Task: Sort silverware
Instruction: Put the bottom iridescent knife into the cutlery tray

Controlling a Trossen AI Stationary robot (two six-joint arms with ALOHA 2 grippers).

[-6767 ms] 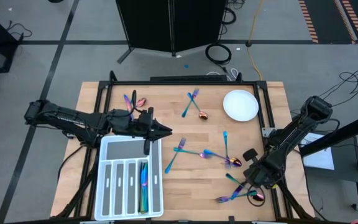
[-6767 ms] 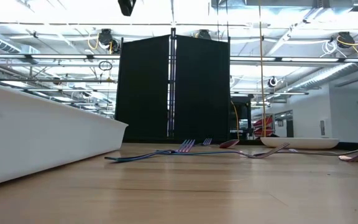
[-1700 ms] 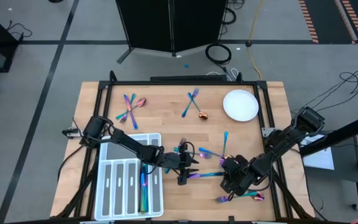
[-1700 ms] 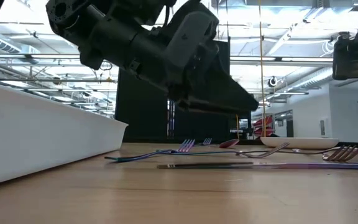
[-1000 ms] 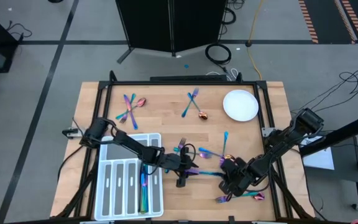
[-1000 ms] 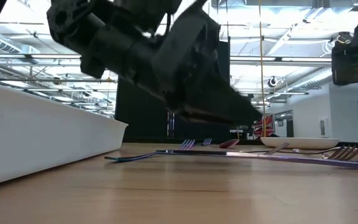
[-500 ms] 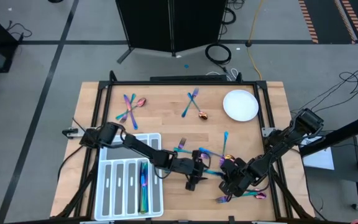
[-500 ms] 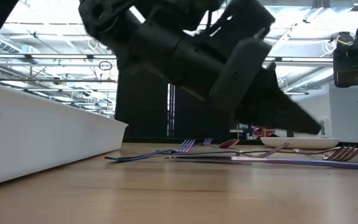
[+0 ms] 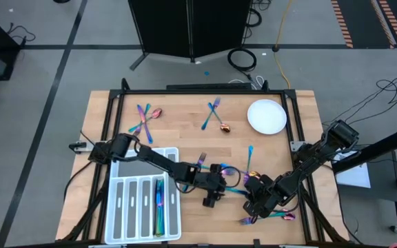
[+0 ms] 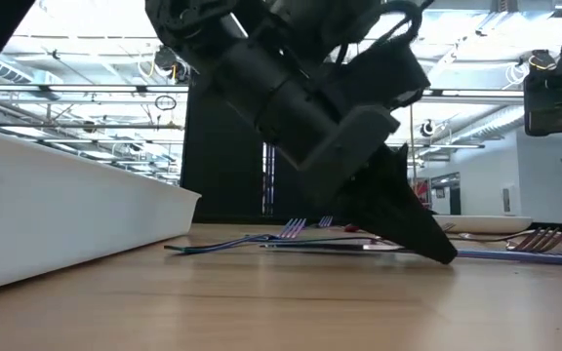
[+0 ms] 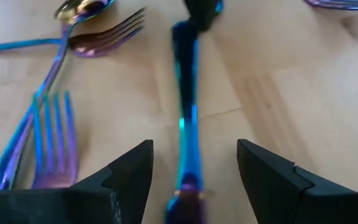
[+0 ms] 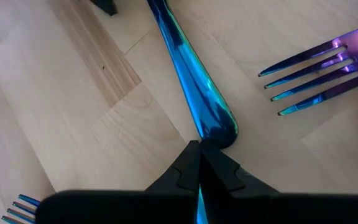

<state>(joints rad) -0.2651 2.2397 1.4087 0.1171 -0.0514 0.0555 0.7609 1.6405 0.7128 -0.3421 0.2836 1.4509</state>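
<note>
- High view: the left gripper reaches past the tray toward the table's middle, close to the near edge, and meets the right gripper over a blue knife lying between them. It reads as a handover, so the piece can reach the tray at the near left corner. More silverware lies scattered: a cluster near the far left corner, a fork toward the far edge, and a plate at the far right.
- Low view: the left gripper tips down with its fingertips at the table, right at the knife, low enough to straddle it.
- Left wrist view: the fingers stand wide apart with the knife running between them, not yet pinched. Forks lie just beside it, so the approach has to stay narrow.
- Right wrist view: the right gripper is clamped shut on the knife's rounded end, steadying it; another fork lies near.
</note>
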